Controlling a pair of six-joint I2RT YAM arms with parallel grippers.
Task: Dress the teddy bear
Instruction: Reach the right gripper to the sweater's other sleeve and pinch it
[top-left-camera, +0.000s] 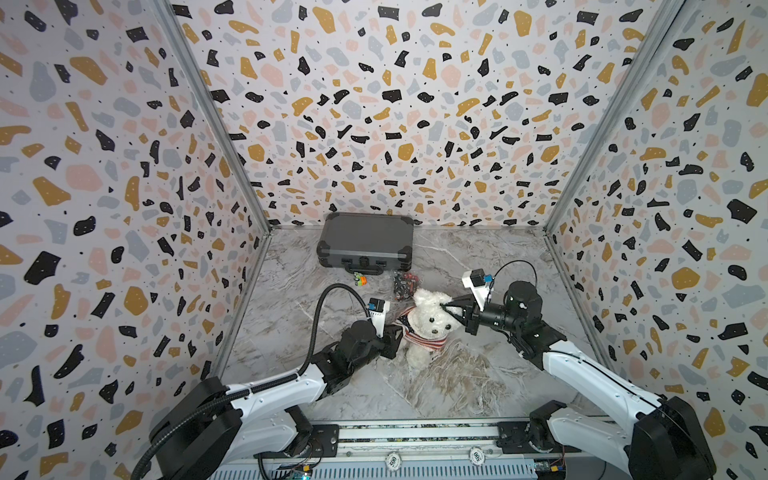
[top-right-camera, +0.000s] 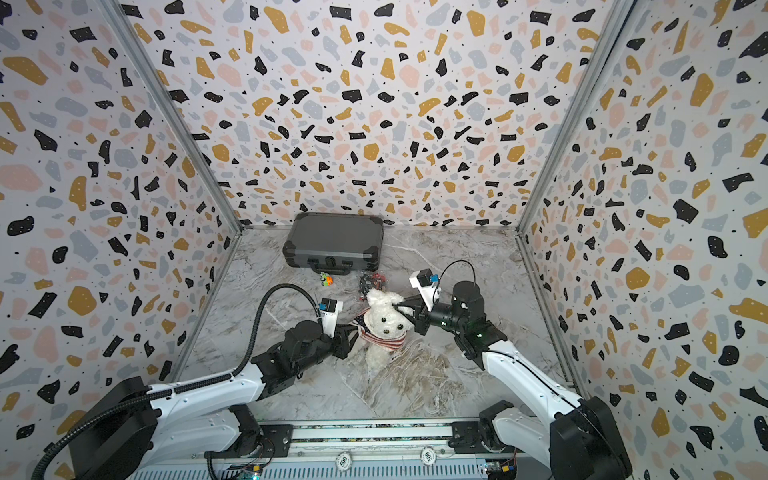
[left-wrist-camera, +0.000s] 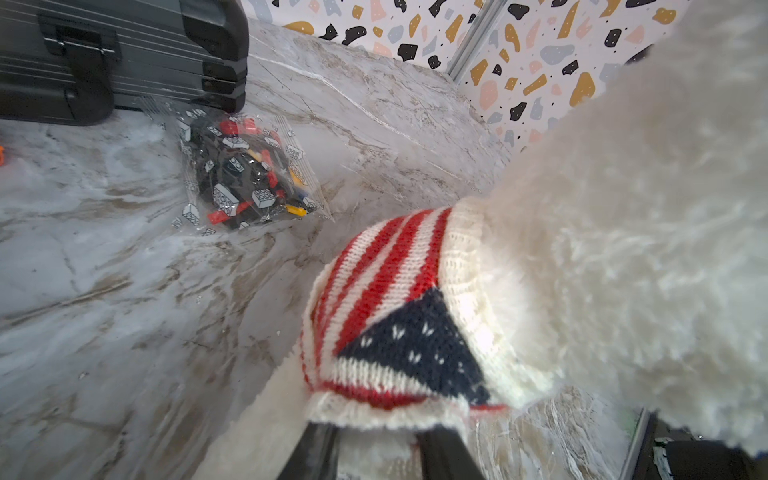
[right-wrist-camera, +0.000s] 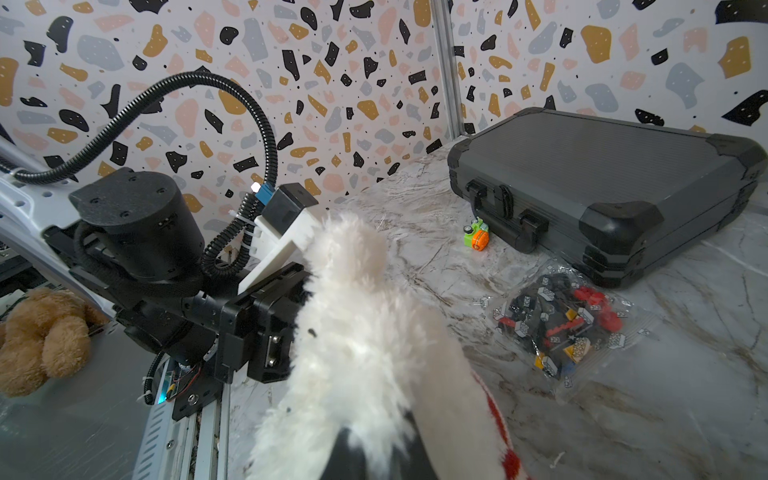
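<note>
The white fluffy teddy bear (top-left-camera: 432, 318) (top-right-camera: 384, 320) sits near the table's middle, face up towards the top views. A knit sweater (top-left-camera: 419, 340) (top-right-camera: 380, 340) with red and white stripes and a navy starred patch (left-wrist-camera: 415, 345) is bunched round its neck and chest. My left gripper (top-left-camera: 400, 328) (top-right-camera: 354, 330) (left-wrist-camera: 382, 428) is part open at the sweater's white hem at the bear's left side; the hem covers its fingertips. My right gripper (top-left-camera: 446, 307) (top-right-camera: 399, 308) (right-wrist-camera: 374, 440) is shut on the white fur at the side of the bear's head (right-wrist-camera: 357, 316).
A closed grey case (top-left-camera: 365, 243) (top-right-camera: 334, 239) (right-wrist-camera: 602, 187) lies against the back wall. In front of it are a small orange and green toy (top-left-camera: 358, 279) (right-wrist-camera: 477, 235) and a clear bag of bricks (top-left-camera: 405, 284) (left-wrist-camera: 245, 174) (right-wrist-camera: 561, 324). A brown plush (right-wrist-camera: 41, 340) lies beyond the rail.
</note>
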